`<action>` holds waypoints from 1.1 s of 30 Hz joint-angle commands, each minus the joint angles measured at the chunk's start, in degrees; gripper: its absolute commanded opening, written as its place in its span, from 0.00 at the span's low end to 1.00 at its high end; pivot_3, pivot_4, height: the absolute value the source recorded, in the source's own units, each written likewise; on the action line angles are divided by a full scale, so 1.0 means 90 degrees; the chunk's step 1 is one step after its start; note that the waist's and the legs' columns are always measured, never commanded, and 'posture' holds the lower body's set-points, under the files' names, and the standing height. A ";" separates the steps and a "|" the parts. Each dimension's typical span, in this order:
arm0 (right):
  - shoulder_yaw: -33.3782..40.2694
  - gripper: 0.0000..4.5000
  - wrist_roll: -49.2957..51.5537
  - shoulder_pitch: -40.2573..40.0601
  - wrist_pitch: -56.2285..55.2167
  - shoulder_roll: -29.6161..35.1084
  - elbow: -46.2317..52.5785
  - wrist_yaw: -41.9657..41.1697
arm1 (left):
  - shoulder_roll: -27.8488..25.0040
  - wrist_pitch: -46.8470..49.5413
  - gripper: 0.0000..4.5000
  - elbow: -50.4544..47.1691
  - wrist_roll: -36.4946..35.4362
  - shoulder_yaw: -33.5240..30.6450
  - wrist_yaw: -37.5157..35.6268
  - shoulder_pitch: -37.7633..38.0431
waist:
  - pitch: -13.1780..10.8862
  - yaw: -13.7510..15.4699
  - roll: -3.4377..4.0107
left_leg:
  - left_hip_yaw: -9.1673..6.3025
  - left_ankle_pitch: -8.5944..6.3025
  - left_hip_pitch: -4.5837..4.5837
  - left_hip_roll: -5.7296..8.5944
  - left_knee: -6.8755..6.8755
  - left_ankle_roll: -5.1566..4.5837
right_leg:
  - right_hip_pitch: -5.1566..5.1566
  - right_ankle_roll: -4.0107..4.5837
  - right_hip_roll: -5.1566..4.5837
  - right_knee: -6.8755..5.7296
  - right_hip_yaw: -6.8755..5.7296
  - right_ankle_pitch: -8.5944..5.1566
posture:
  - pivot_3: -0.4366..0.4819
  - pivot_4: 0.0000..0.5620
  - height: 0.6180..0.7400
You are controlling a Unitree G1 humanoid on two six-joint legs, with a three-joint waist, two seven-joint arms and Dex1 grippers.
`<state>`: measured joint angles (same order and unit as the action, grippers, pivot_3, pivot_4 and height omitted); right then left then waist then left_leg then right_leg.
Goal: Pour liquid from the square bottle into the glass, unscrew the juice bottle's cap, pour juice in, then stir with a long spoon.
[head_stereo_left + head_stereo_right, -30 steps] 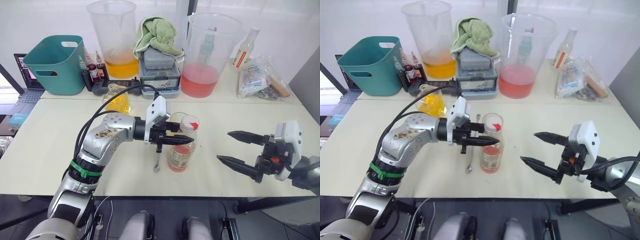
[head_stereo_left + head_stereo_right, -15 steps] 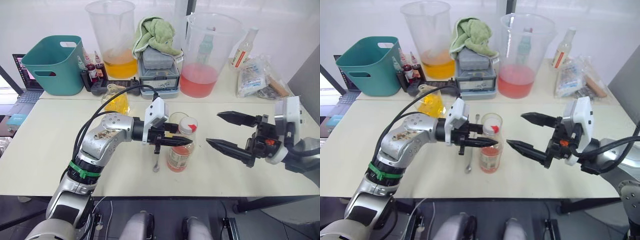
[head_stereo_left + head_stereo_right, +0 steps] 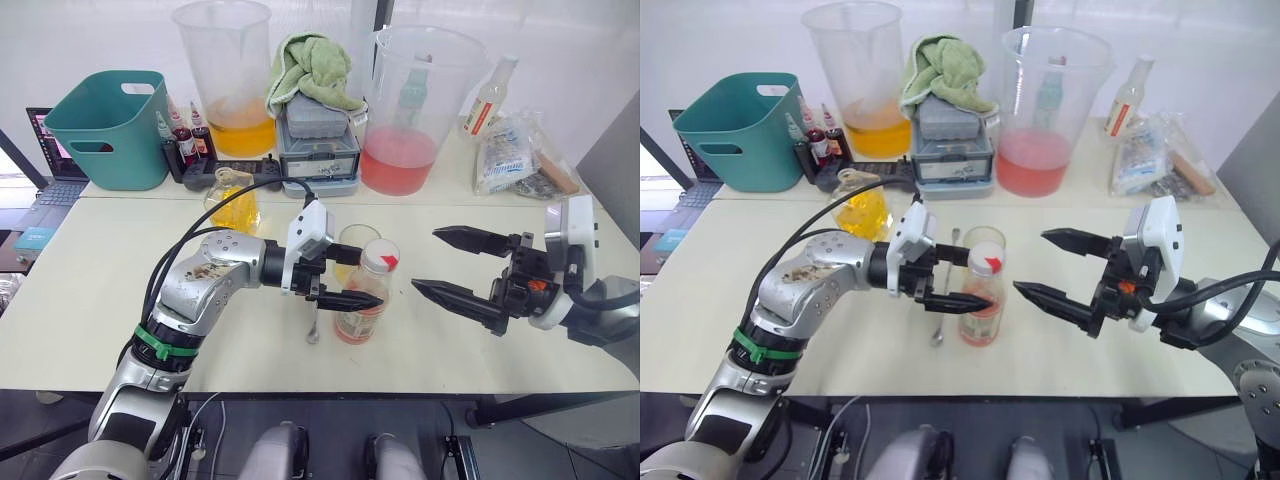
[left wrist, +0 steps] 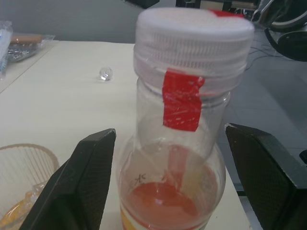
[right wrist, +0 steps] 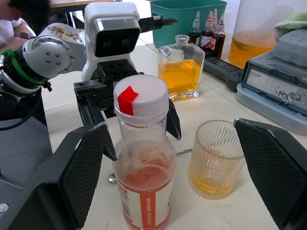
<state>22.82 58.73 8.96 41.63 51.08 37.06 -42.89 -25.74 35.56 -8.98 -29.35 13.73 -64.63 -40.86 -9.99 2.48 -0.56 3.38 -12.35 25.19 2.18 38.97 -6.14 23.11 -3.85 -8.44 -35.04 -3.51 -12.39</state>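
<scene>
Here the clear plastic juice bottle (image 3: 365,300) with a white screw cap (image 3: 379,255) and a strip of red tape stands upright on the cream table (image 3: 90,290), a little reddish-orange juice in its lower part; the left gripper (image 3: 352,277) reaches in from the robot's left with its two black fingers spread, one on each side of the bottle's body; in the left wrist view the bottle (image 4: 177,158) fills the gap between those fingers (image 4: 76,191), and a narrow space shows on both sides, so they bracket it without clearly pressing on it; the cap is on. Just behind the bottle stands the ribbed clear glass (image 3: 355,245) holding a shallow layer of amber liquid, close beside the bottle but apart from it in the right wrist view; the long metal spoon (image 3: 313,325) lies flat on the table under the left gripper, its bowl toward the near edge; the square glass bottle (image 3: 236,201) of yellow liquid stands upright farther back on the robot's left, well clear of both grippers; the right gripper (image 3: 448,267) hangs above the table to the bottle's right with its fingers wide apart, tips pointing toward the bottle yet short of it, holding nothing.
</scene>
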 commanded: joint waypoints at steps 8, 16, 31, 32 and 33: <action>0.0460 1.00 0.0065 -0.0333 -0.0089 0.0207 0.0080 -0.0246 | 0.0208 0.0122 0.86 -0.0300 -0.0108 -0.0076 0.0242 -0.0172 | 0.0000 0.0005 0.0000 | 0.0000 -0.0001 0.0000 0.0001 0.0000 -0.0002 | -0.0001 0.0000 0.0000 0.0000 0.0000 0.0000 | 0.48 0.27 1.00; 0.0893 1.00 0.0066 -0.0888 -0.0061 0.0460 0.0031 -0.0683 | 0.0263 0.0168 0.86 -0.0304 -0.0123 -0.0072 0.0259 -0.0211 | 0.0000 0.0006 0.0000 | 0.0000 -0.0005 0.0000 0.0000 0.0001 -0.0008 | -0.0003 0.0000 0.0000 0.0000 0.0000 0.0000 | 0.48 0.27 1.00; 0.0736 1.00 0.0132 -0.0755 -0.0051 0.0502 0.0125 -0.0685 | 0.0358 0.0140 0.37 -0.0336 -0.0114 -0.0039 0.0250 -0.0235 | 0.0000 0.0008 0.0000 | 0.0000 -0.0005 0.0000 -0.0001 0.0002 -0.0008 | -0.0002 0.0000 0.0000 0.0002 0.0001 0.0000 | 0.48 0.27 1.00; 0.0719 1.00 0.0163 -0.0713 -0.0041 0.0508 0.0135 -0.0673 | 0.0349 0.0141 0.33 -0.0336 -0.0117 -0.0043 0.0248 -0.0232 | 0.0000 0.0007 0.0000 | 0.0000 -0.0005 0.0000 -0.0001 0.0002 -0.0008 | -0.0002 0.0000 -0.0001 0.0001 0.0001 0.0000 | 0.48 0.27 1.00; 0.0677 1.00 0.0231 -0.0600 -0.0022 0.0516 0.0137 -0.0629 | 0.0338 0.0134 0.32 -0.0329 -0.0105 -0.0048 0.0248 -0.0233 | 0.0000 0.0004 0.0000 | 0.0000 -0.0005 0.0001 0.0000 0.0002 -0.0008 | -0.0001 0.0000 0.0000 0.0002 0.0001 0.0000 | 0.48 0.27 1.00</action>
<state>28.18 59.02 2.17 41.70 54.81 36.75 -48.70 -22.56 37.39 -9.60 -29.49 13.70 -61.93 -42.21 -10.00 2.52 -0.56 3.37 -12.39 25.20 2.17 38.98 -6.21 23.10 -3.85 -8.45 -35.04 -3.50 -12.39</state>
